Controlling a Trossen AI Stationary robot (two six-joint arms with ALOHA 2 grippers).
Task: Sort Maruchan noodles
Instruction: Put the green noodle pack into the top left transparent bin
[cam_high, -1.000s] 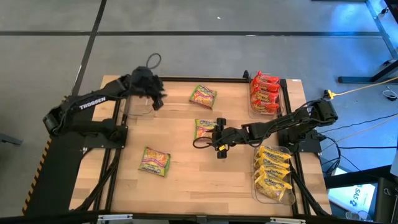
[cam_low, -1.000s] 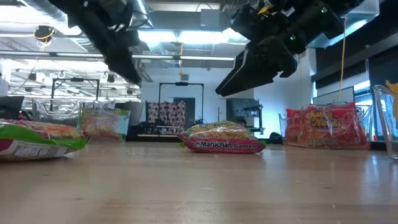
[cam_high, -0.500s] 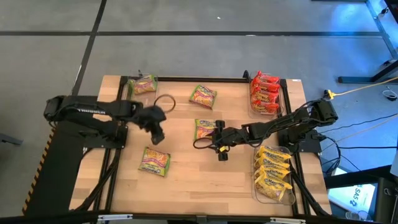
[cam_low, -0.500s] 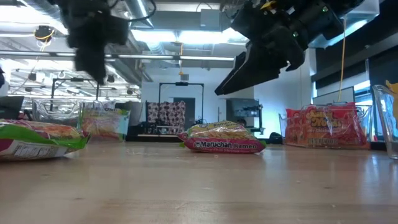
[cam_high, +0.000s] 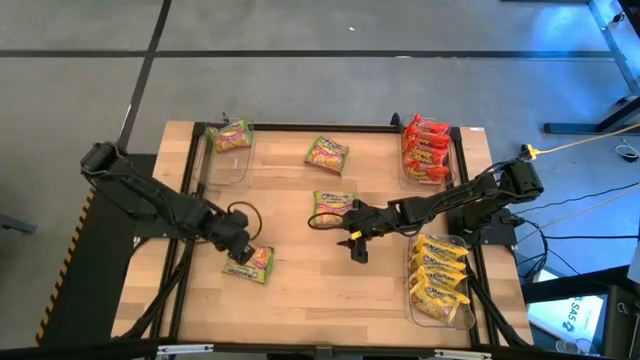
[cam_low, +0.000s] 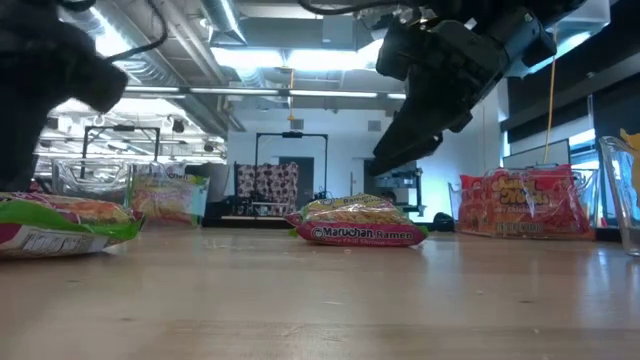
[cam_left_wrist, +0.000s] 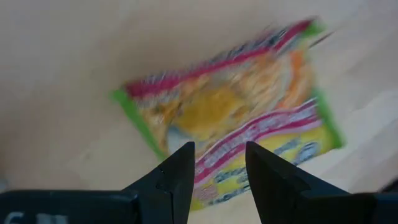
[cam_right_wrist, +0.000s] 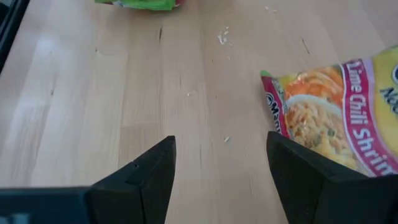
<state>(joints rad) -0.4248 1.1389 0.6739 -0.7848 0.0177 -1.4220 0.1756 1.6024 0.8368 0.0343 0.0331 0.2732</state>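
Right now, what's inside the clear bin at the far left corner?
One green-pink packet lies in the left bin. The rest of that bin shows bare. Whether anything sits under the packet cannot be seen.

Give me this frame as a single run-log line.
left end effector: open above green-pink packet | right end effector: open, empty, beside centre packet | red bin, yellow bin: filled

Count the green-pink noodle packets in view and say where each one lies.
4. One in the clear bin at the back left, one at back centre, one mid-table, one at front left. More may be hidden.
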